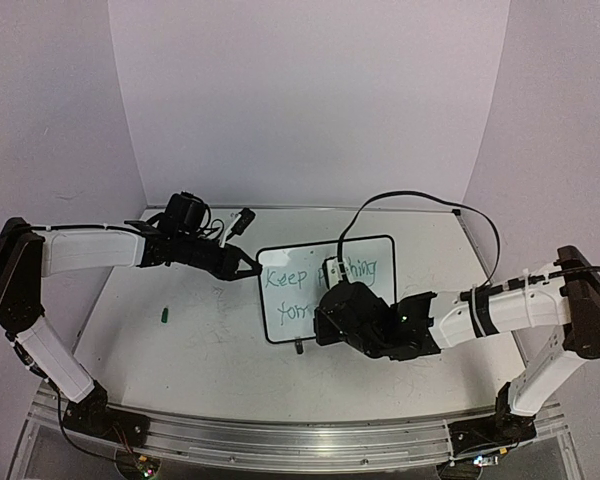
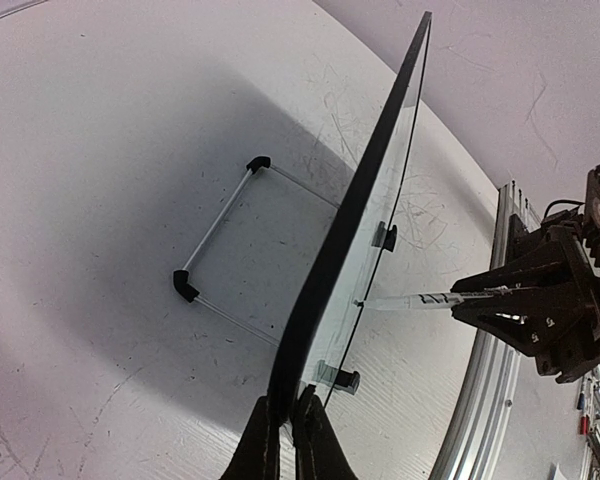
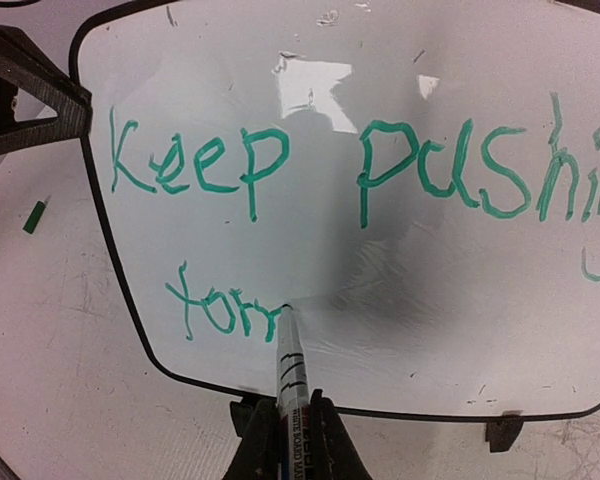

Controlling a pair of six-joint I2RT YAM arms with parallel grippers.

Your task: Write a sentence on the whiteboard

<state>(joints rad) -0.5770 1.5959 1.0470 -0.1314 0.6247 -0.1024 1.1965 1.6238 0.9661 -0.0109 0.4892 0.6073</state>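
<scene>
Whiteboard [image 1: 270, 325] stands propped on the table [image 1: 180, 350], my left gripper [image 2: 288, 412] pinched tight on its edge. My right gripper [image 3: 292, 425] is clamped round the one marker [image 3: 289, 360], tip touching the whiteboard. From above my right arm [image 1: 500, 308] hides part of the sentence [image 3: 320, 170]; close up its right end is cut off. Two feet [image 3: 505, 432], one half hidden.

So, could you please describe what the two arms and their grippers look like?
Both arms are alike: the left arm and right arm have white tube-like links joined by black rounded joints. Each ends in a black gripper with two slim angular fingers, the left gripper and right gripper. A thin black cable loops above the right arm.
</scene>
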